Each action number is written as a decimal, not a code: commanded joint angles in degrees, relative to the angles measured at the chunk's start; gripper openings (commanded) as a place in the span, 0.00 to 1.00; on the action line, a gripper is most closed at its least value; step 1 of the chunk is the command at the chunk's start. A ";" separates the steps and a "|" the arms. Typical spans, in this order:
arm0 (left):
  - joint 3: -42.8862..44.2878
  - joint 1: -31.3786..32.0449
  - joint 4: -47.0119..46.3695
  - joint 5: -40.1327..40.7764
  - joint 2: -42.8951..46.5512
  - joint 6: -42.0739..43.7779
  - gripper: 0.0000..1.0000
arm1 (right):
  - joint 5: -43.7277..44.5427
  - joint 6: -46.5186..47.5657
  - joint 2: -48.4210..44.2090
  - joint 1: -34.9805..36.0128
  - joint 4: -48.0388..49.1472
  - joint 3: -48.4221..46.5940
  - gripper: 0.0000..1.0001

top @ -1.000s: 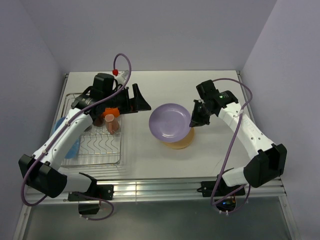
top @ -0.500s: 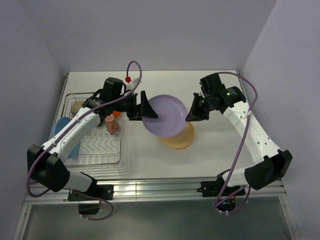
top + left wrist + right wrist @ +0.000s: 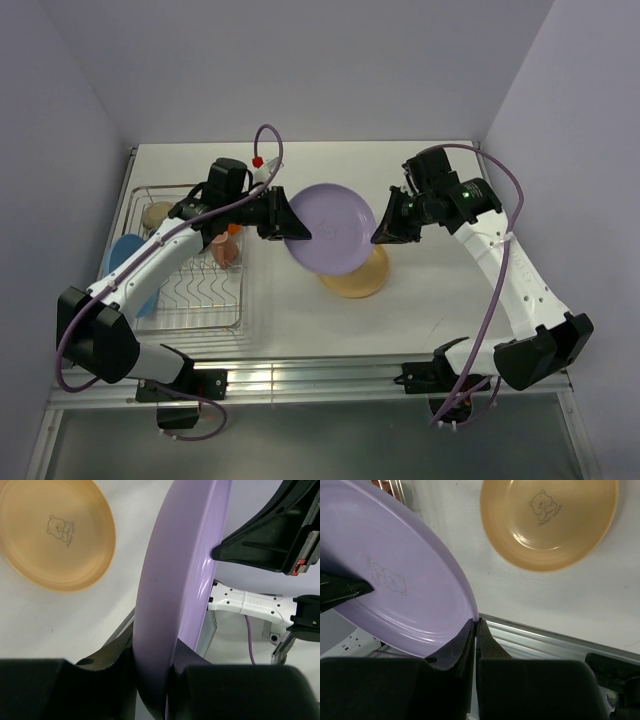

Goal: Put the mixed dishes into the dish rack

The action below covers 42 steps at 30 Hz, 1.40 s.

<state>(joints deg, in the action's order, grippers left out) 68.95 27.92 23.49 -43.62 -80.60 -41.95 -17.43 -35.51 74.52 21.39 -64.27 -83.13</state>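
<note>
The lilac plate (image 3: 330,228) hangs tilted in the air above the tan plate (image 3: 355,277), held from both sides. My left gripper (image 3: 291,226) is shut on its left rim; in the left wrist view the plate (image 3: 175,580) runs edge-on between the left gripper's (image 3: 152,665) fingers, which press on both faces. My right gripper (image 3: 384,230) pinches the right rim; its tips (image 3: 477,622) meet on the thin edge of the plate (image 3: 395,580). The tan plate (image 3: 547,520) lies flat on the table. The dish rack (image 3: 190,300) stands at the left.
In the rack a blue plate (image 3: 130,262) leans at the left side, a pinkish-orange mug (image 3: 227,250) stands near the right wall, and a cream bowl (image 3: 155,213) sits at the back. The tan plate (image 3: 55,535) has a bear print.
My right arm lifted the lilac plate off the tan plate and carried it left. My left gripper came over from the rack, open, and closed on the plate's left rim.
</note>
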 commanded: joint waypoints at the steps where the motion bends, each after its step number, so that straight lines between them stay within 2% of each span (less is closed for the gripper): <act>1: 1.19 0.73 -3.10 -2.98 2.28 0.20 0.00 | 0.11 0.26 -1.57 0.23 1.69 0.60 0.04; 3: 2.76 0.73 2.14 0.00 2.90 2.91 0.00 | 0.38 0.88 -1.22 0.23 0.73 0.08 0.19; 4: 3.55 0.73 4.09 3.15 3.34 3.89 0.00 | 1.08 0.88 -1.31 0.23 -0.14 -0.36 0.40; 6: 5.58 0.64 7.70 6.16 3.95 6.69 0.00 | 2.92 1.32 -1.66 0.23 -0.59 -0.80 0.48; 7: 6.37 0.56 11.37 8.26 4.48 7.84 0.00 | 3.62 1.23 -2.09 0.23 -1.03 -1.24 0.60; 10: 8.39 -0.23 16.31 11.34 6.50 11.10 0.00 | 5.47 1.76 -2.97 0.23 -2.34 -2.38 0.66; 13: 11.28 -1.29 23.67 17.05 9.22 14.09 0.00 | 6.36 2.02 -4.11 0.23 -3.05 -2.74 0.66; 17: 13.93 -3.13 31.07 31.54 14.49 16.46 0.00 | 5.04 2.81 -5.87 0.23 -3.06 -0.98 0.66; 23: 15.95 -5.77 39.95 57.64 24.25 19.63 0.00 | 0.57 3.86 -9.21 0.23 -0.60 6.83 0.64; 24: 16.13 -5.77 41.10 65.68 26.61 19.37 0.00 | 0.21 4.13 -9.48 0.23 -0.33 7.63 0.64; 28: 14.91 -5.77 45.59 79.44 33.47 17.70 0.00 | -1.37 5.27 -10.27 0.32 -0.59 9.56 0.63; 34: 13.06 -5.77 46.21 88.95 42.10 16.03 0.00 | -3.84 5.80 -11.41 0.85 -0.24 11.23 0.62; 37: 13.32 -5.77 45.86 90.37 41.58 16.99 0.00 | -3.58 5.97 -11.77 1.64 -0.68 10.98 0.62; 39: 12.97 -5.77 44.46 91.78 40.09 20.84 0.00 | -3.23 6.33 -11.86 2.17 -1.03 10.71 0.62; 42: 8.07 -5.77 45.06 96.68 38.77 25.61 0.00 | -2.78 6.50 -12.55 2.61 -1.30 10.97 0.61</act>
<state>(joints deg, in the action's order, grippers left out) 80.86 22.26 69.73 45.89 -39.16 -21.61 -20.03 -30.22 63.90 23.29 -66.15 -71.94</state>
